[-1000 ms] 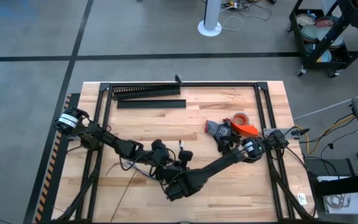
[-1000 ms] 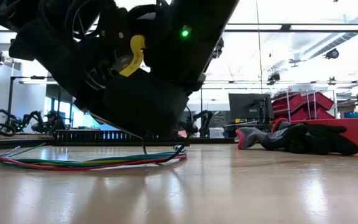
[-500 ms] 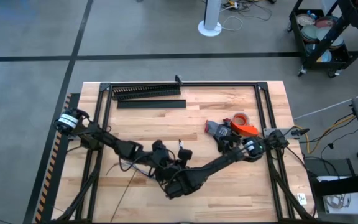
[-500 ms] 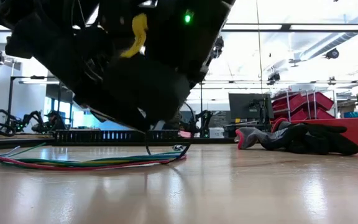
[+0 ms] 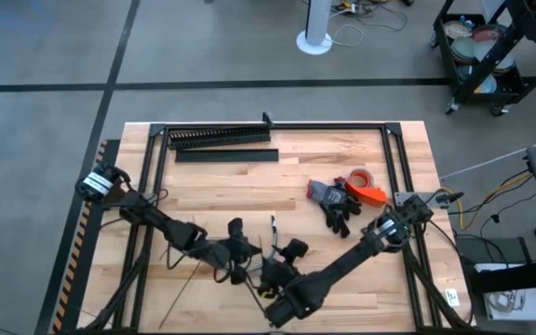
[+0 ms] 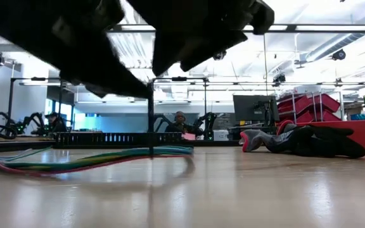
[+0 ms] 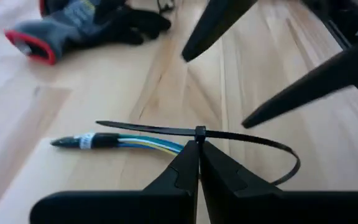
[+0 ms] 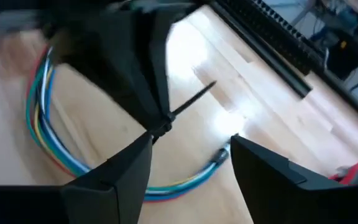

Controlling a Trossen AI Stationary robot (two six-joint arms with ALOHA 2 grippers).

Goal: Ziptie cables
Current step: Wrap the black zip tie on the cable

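Note:
The cables are a thin blue, yellow and white bundle with a dark end, looped on the wood. A dark ziptie circles them; its tail sticks out free and stands upright in the low view. My left gripper is shut at the ziptie's head, near the table's front middle. My right gripper stands open just short of the ziptie, touching nothing. My left gripper pinches the ziptie's head between its two fingertips, a short way from the bundle's dark end. The rest of the bundle trails slack across the table.
A long black comb-toothed duct and a flat black strip lie at the far edge. Dark gloves and an orange tape roll sit at the right. A loose thin strip lies near the front left. Metal frame rails border the table.
My right gripper has opened and drawn back toward the table's near edge, rising clear of the cables in the low view. My left gripper, still shut, has shifted a little toward the near edge with the zip-tied part of the bundle.

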